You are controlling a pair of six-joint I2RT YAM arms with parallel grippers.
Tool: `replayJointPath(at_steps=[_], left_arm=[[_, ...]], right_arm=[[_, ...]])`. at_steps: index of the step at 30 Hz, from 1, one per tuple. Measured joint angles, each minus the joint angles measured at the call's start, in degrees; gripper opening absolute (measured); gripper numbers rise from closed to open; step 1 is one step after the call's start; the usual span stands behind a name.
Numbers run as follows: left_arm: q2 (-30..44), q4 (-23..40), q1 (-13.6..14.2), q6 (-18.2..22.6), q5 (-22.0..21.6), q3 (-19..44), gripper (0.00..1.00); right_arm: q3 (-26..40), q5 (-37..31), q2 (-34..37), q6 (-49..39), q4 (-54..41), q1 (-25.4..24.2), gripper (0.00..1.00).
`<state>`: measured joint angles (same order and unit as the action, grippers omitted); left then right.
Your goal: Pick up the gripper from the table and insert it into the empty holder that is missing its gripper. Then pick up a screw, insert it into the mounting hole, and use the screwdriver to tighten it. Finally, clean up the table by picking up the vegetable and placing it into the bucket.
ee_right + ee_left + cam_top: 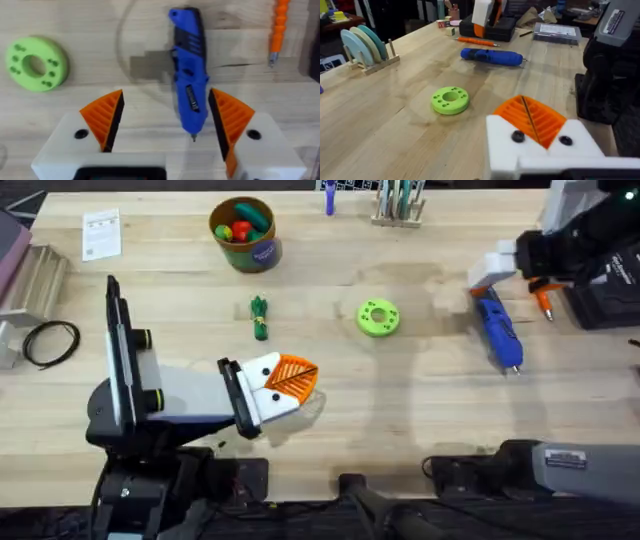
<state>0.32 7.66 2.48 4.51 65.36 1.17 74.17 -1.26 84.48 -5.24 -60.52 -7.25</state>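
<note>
Hovering over the screwdriver [189,75], right gripper [165,125] spread wide, pads either side of its handle, not touching. Left gripper [292,380] clenched, nothing held, near the vegetable [260,318].

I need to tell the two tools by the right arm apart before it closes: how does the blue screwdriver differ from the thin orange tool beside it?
The screwdriver is chunky and bright blue; the orange tool is thin like a pen. The screwdriver lies between the open fingers of the right gripper; the orange tool lies outside them, off to one side. Both lie flat on the table, roughly parallel.
</note>
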Motion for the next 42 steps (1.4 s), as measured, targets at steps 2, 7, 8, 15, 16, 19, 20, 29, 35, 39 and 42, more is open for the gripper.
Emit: replayJointPath(at_steps=[2,7,8,15,16,19,20,29,35,39,42], left_arm=[[0.00,0.00,0.00,0.00,0.00,0.00,0.005],[0.00,0.00,0.00,0.00,0.00,0.00,0.005],[0.00,0.00,0.00,0.00,0.00,0.00,0.005],[0.00,0.00,0.00,0.00,0.00,0.00,0.005],[0.00,0.00,0.00,0.00,0.00,0.00,0.005],[0.00,0.00,0.00,0.00,0.00,0.00,0.005],[0.00,0.00,0.00,0.00,0.00,0.00,0.005],[0.00,0.00,0.00,0.00,0.00,0.00,0.005],[0.00,0.00,0.00,0.00,0.00,0.00,0.005],[0.00,0.00,0.00,0.00,0.00,0.00,0.005],[0.00,0.00,0.00,0.00,0.00,0.00,0.005]], right_arm=[[-0.05,0.00,1.33,-0.66,0.96,-1.97,0.985],[-0.07,-0.02,4.93,-2.54,2.95,-4.59,0.984],[-0.07,-0.04,5.99,-2.83,3.48,-4.68,0.985],[-0.15,-0.06,15.69,-4.47,7.98,-4.68,0.964],[-0.17,-0.25,16.54,-4.98,8.51,-4.68,0.965],[-0.20,-1.20,17.86,-6.71,9.02,-4.68,0.964],[-0.20,-1.49,18.10,-7.11,9.16,-4.69,0.964],[-2.49,-2.41,18.47,-9.05,11.58,-5.22,0.966],[-5.90,-2.47,18.41,-9.66,15.11,-5.22,0.966],[-6.10,-2.31,18.39,-9.65,15.62,-5.22,0.944],[-6.16,-2.10,18.41,-9.80,15.56,-5.20,0.722]])
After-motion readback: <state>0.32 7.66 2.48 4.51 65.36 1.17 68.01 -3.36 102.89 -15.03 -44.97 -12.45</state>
